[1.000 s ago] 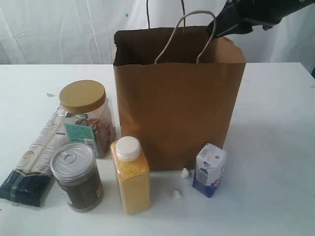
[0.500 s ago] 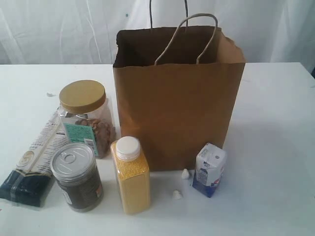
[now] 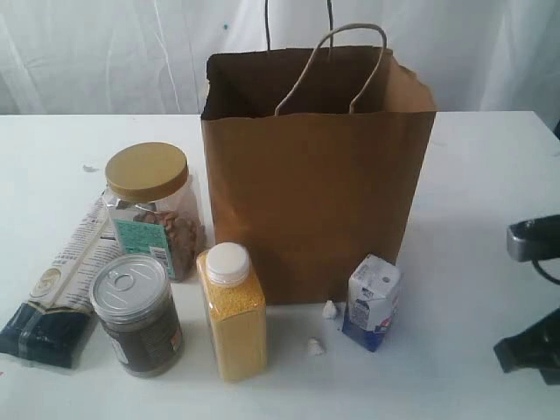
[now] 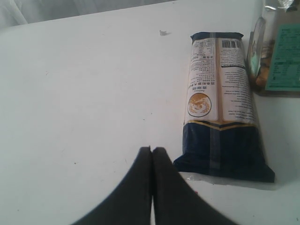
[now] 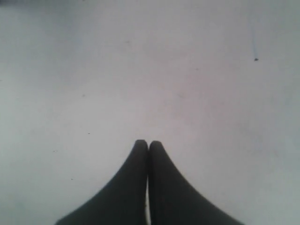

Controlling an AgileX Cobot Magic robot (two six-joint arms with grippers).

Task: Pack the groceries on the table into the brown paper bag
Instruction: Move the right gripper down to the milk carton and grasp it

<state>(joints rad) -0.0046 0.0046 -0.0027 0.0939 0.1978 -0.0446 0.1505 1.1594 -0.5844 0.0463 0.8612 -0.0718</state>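
The brown paper bag (image 3: 319, 192) stands open and upright at the middle of the table (image 3: 490, 175). To its left are the tan-lidded clear jar (image 3: 153, 206), the silver-lidded dark jar (image 3: 136, 315) and the long white-and-navy packet (image 3: 61, 289), which lies flat. The white-capped yellow bottle (image 3: 232, 311) and the small white-blue carton (image 3: 372, 302) stand in front of the bag. My left gripper (image 4: 152, 149) is shut and empty, low over the table beside the packet (image 4: 220, 108). My right gripper (image 5: 148, 143) is shut and empty over bare tabletop. Its arm (image 3: 535, 297) shows at the right edge.
Two small white scraps (image 3: 317, 346) lie between the bottle and the carton. A white curtain (image 3: 105, 52) hangs behind the table. The clear jar (image 4: 276, 51) stands just right of the packet's far half in the left wrist view.
The right arm was at the bag's upper right rim, left the view, and now sits low at the table's right edge. Left side unchanged.
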